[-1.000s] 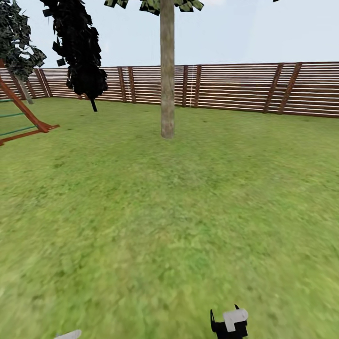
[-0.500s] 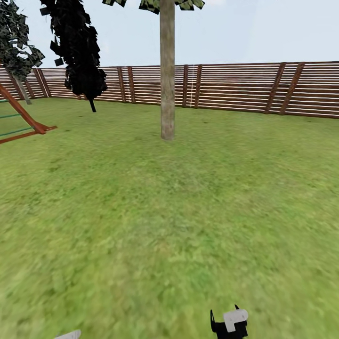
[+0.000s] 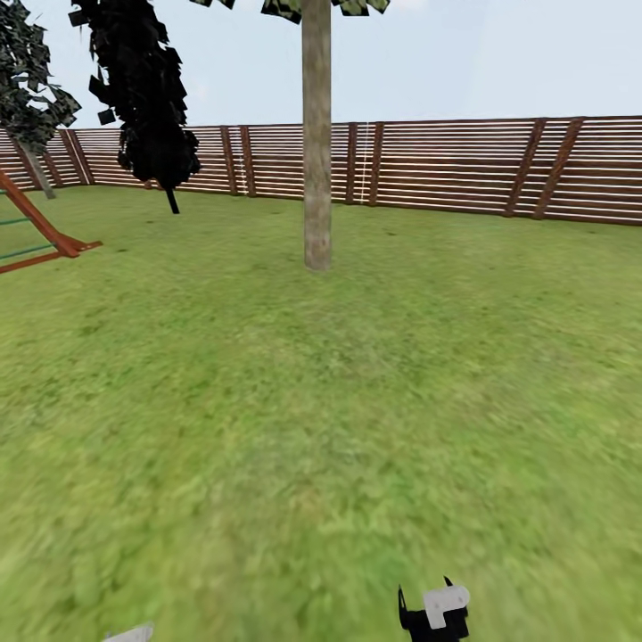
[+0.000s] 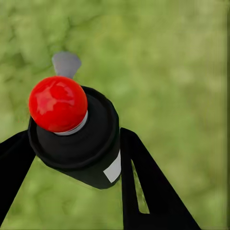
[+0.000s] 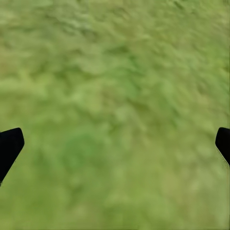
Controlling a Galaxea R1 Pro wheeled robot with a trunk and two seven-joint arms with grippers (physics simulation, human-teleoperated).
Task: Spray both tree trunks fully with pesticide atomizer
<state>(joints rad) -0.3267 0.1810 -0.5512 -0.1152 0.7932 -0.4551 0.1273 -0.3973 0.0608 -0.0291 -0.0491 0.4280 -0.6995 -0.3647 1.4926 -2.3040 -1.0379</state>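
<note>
One tall tree trunk [image 3: 316,143] stood at upper centre of the head view on the garden's lawn [image 3: 321,401], with one black conifer [image 3: 143,89] at upper left, another dark-leaved tree [image 3: 31,80] at the far left edge, and the slatted wooden fence [image 3: 446,165] running across behind. One red frame [image 3: 40,236] sat at left. The left gripper [image 4: 72,143] was clamped on the single pesticide atomizer [image 4: 79,139], a black can with a red cap [image 4: 57,103] and an unreadable white label patch, above the grass. The right gripper [image 5: 115,143] was spread wide above the grass, holding nothing, its fingertips [image 5: 9,143] at opposite frame edges.
</note>
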